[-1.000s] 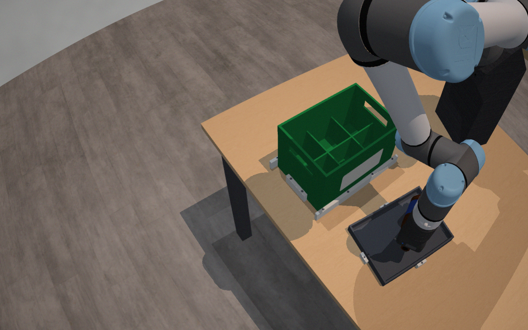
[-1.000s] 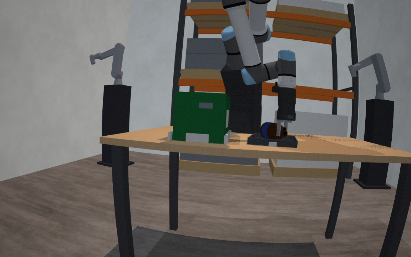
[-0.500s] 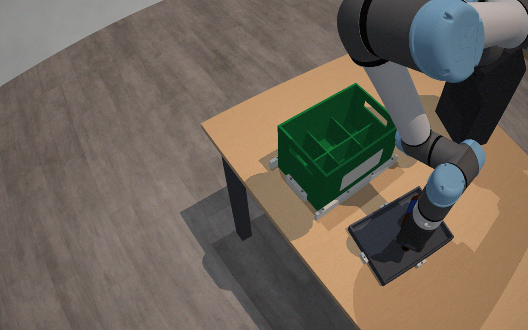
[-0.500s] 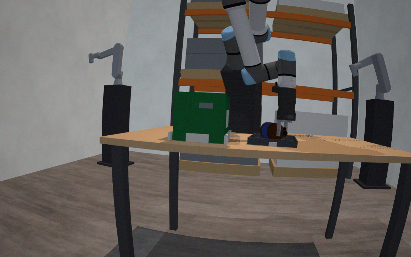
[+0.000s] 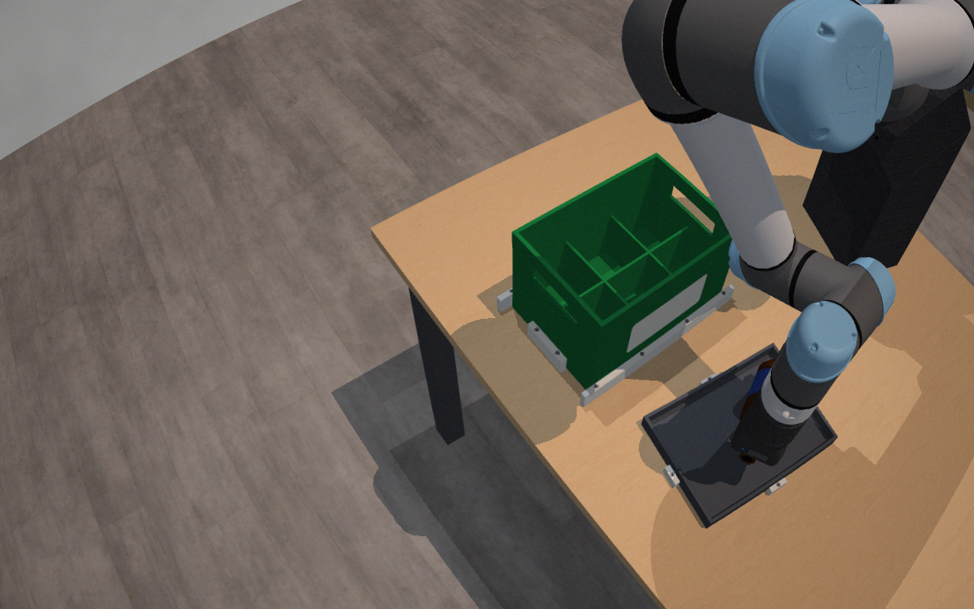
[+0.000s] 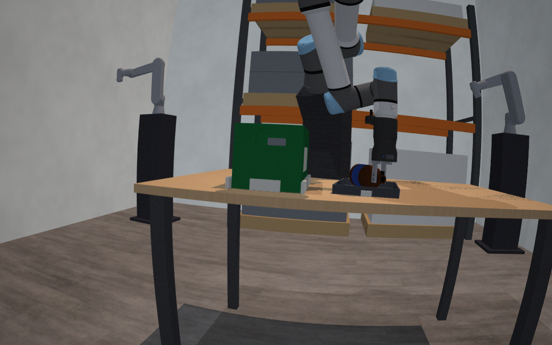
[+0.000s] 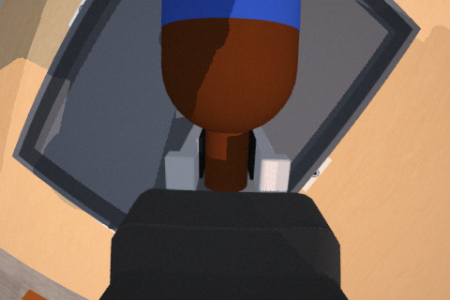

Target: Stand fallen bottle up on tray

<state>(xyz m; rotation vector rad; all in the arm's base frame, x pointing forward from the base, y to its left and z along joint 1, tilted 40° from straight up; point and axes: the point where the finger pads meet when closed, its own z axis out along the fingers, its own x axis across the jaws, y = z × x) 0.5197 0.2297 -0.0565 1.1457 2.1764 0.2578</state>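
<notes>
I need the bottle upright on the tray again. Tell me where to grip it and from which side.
Grip the neck, from straight above. The bottle lies on its side in the tray, so its narrow neck sits level, and it is far slimmer than the body. The gripper is already shut on it, one jaw on each side. Holding that end should let the heavy body swing down as it lifts.

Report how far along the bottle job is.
Done: the gripper is shut on the neck of the brown bottle. In hand: the bottle lies on its side, still on the dark tray floor in the exterior view. Left: tip it upright, set it on the tray, let go. The green crate stands apart.
</notes>
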